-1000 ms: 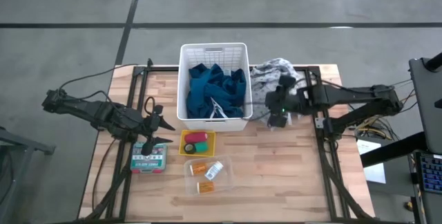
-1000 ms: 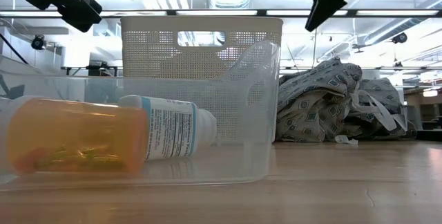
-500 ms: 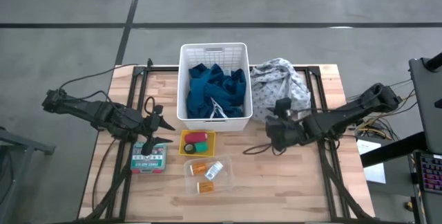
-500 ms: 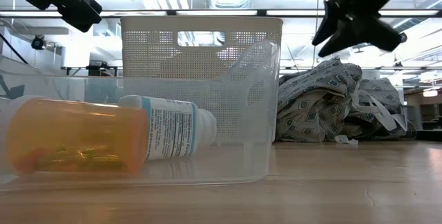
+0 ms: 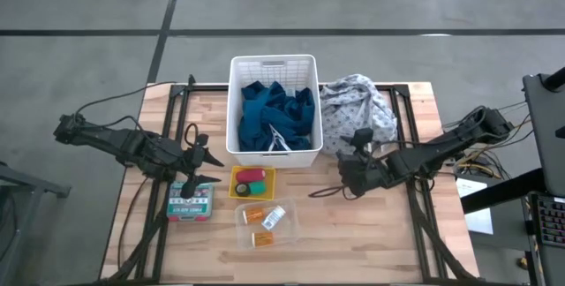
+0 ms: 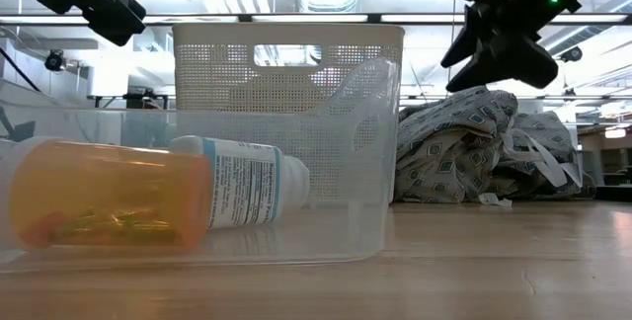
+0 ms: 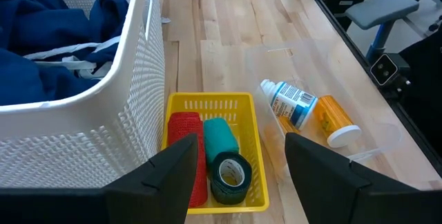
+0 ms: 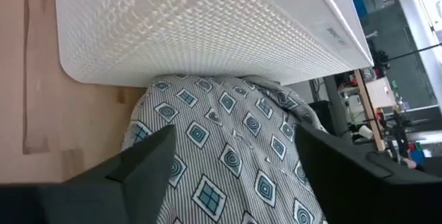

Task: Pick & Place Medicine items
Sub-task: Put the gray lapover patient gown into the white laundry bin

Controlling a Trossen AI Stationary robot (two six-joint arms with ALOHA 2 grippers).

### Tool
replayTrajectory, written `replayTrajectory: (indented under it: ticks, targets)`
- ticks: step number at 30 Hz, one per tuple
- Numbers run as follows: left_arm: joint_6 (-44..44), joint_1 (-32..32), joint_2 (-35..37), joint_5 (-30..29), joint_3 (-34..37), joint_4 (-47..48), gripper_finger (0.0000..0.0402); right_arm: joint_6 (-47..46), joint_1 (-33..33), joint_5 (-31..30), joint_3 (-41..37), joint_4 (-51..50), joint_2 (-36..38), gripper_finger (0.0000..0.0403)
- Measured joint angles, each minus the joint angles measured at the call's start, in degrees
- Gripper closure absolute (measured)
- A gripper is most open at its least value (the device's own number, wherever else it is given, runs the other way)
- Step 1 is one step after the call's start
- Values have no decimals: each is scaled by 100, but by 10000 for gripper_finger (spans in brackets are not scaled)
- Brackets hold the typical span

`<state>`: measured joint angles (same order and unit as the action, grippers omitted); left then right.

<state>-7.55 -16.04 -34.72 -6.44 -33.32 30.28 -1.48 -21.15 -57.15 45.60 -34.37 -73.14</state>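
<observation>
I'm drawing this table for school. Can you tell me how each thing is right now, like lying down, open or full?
left gripper: open, raised to the left of the yellow basket
right gripper: open, empty
white bottle: lying down, capped
orange pill bottle: lying down, capped
dark green roll: in the yellow basket
white basket: holds blue cloth
grey patterned cloth: crumpled beside the white basket

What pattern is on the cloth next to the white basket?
Grey stripes with diamond shapes on the cloth, clearest in the right wrist view.
</observation>
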Motion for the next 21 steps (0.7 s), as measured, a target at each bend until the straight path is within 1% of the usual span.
replayTrajectory:
  ticks: [5,8,10,13,21]
  targets:
    - [0,-1,0,0,0,0,176,-6,2,58,-2,31,-7,64]
    - [0,-1,0,0,0,0,176,-2,4,64,-8,29,-7,38]
    - [0,-1,0,0,1,0,176,14,4,113,-17,29,-7,30]
    - [0,1,0,0,0,0,176,-4,4,343,-20,29,-7,23]
    - [0,0,0,0,0,0,176,-139,4,642,-28,37,-7,21]
